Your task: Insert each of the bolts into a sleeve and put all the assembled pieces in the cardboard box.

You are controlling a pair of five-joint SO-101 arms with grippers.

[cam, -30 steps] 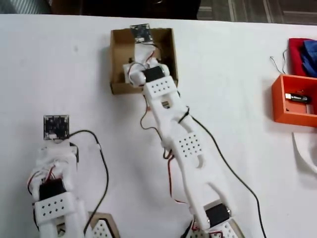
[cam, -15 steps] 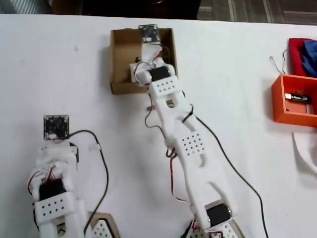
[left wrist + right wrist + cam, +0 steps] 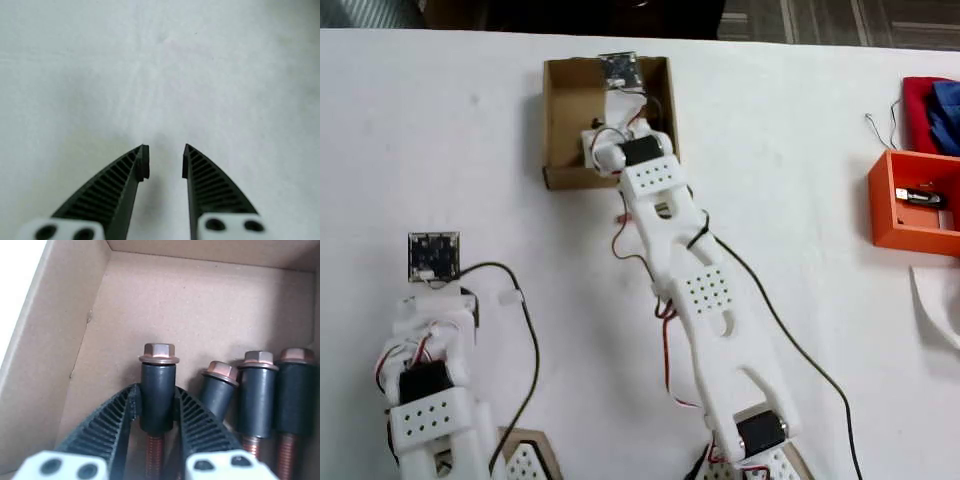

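Copper bolts (image 3: 159,353), black sleeves (image 3: 157,395), brown cardboard box (image 3: 200,300), white table (image 3: 800,130).

White table (image 3: 440,130) carries cardboard box (image 3: 567,112); orange tray (image 3: 900,228) and red cloth (image 3: 917,105) sit near one edge.

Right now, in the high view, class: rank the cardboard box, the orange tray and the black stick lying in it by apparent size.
1. cardboard box
2. orange tray, though the picture's edge cuts it off
3. black stick
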